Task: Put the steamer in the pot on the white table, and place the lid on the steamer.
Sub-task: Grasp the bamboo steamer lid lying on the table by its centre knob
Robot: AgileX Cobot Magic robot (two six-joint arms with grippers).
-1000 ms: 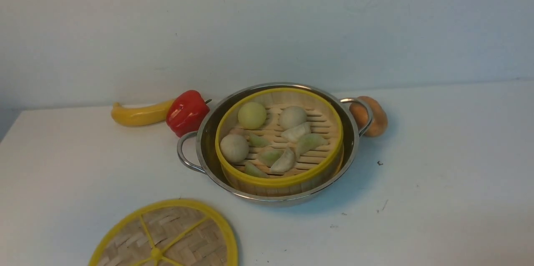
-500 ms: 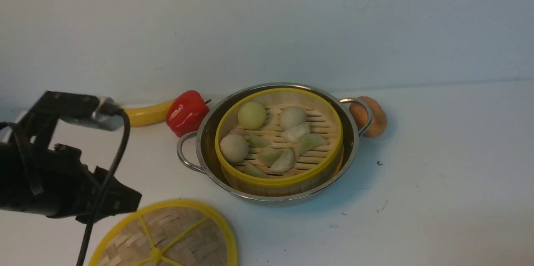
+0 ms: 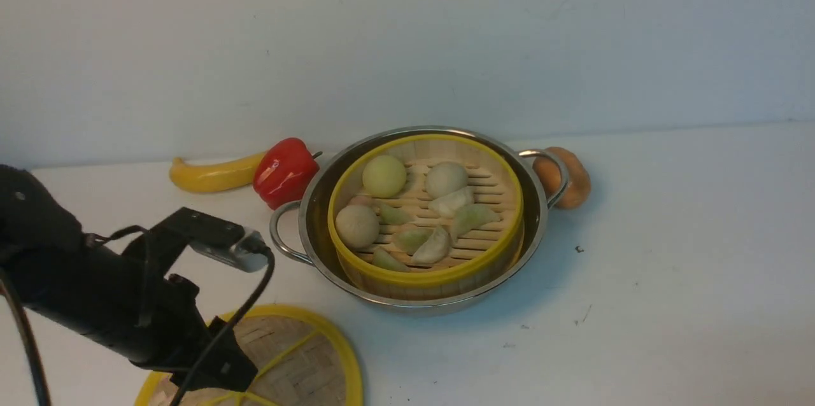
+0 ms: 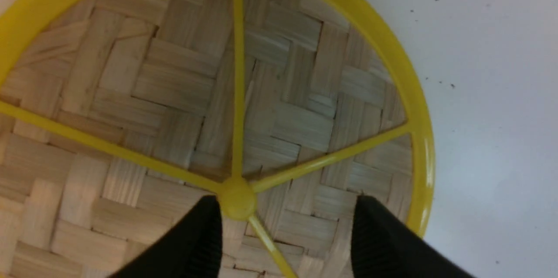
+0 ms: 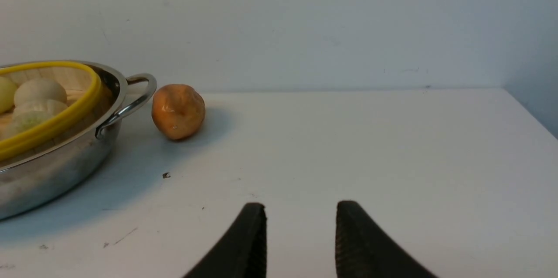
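Note:
The steamer (image 3: 426, 277), with buns and dumplings inside, sits in the steel pot (image 3: 317, 221) on the white table (image 3: 668, 279). The lid (image 3: 305, 361) lies flat at the front left, partly hidden by my left arm (image 3: 114, 304). In the left wrist view my left gripper (image 4: 286, 201) is open just above the lid (image 4: 174, 95), with one finger beside the centre knob (image 4: 237, 197) and a spoke between the fingers. My right gripper (image 5: 301, 206) is open and empty, well above bare table to the right of the pot (image 5: 52, 173).
A yellow curved vegetable (image 3: 210, 175) and a red pepper (image 3: 286, 170) lie behind the pot on the left. An orange round fruit (image 3: 576, 177) touches the right handle and also shows in the right wrist view (image 5: 178, 111). The wall stands close behind.
My left arm came into the front view from the left, then moved down and to the right until it was over the lid. The pot, steamer and lid have not moved.

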